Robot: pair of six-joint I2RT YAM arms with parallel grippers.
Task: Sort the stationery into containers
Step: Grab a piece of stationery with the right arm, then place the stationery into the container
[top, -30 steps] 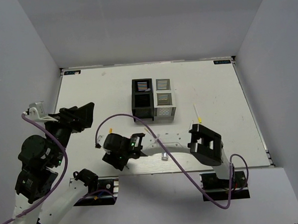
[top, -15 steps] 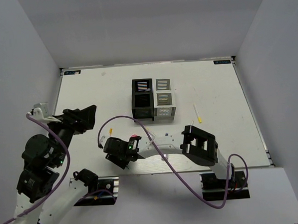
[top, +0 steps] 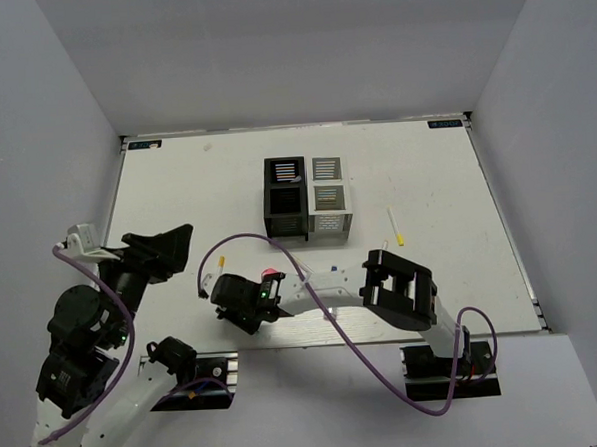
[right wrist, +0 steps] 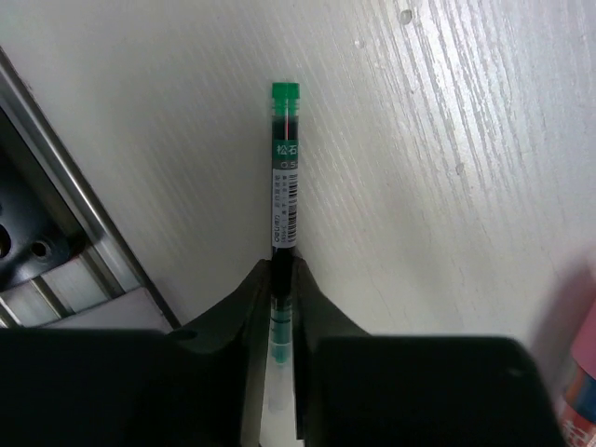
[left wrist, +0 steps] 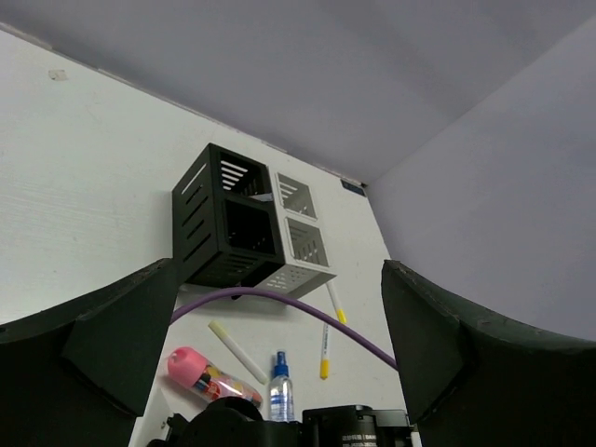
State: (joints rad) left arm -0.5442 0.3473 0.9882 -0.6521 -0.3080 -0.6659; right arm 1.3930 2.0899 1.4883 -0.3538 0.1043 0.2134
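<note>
**Right gripper (right wrist: 282, 279) pinching green pen (right wrist: 284, 177), near-left of containers (top: 307, 198)**

Your right gripper has its fingers pressed tight on the green pen. Most of the pen sticks out past the tips over the table (right wrist: 447, 112); can't tell if it touches. This spot is well nearer than the containers and a bit to their left. Your left gripper (left wrist: 275, 307) is spread wide w/ nothing in it, up in the air well left of the containers. Pink cylinder (left wrist: 200, 372) and blue-capped bottle (left wrist: 280, 391) sit between the containers and the right gripper, close to the gripper. White pen w/ yellow tip (top: 396, 226) lies right of the containers, apart from them.
</note>
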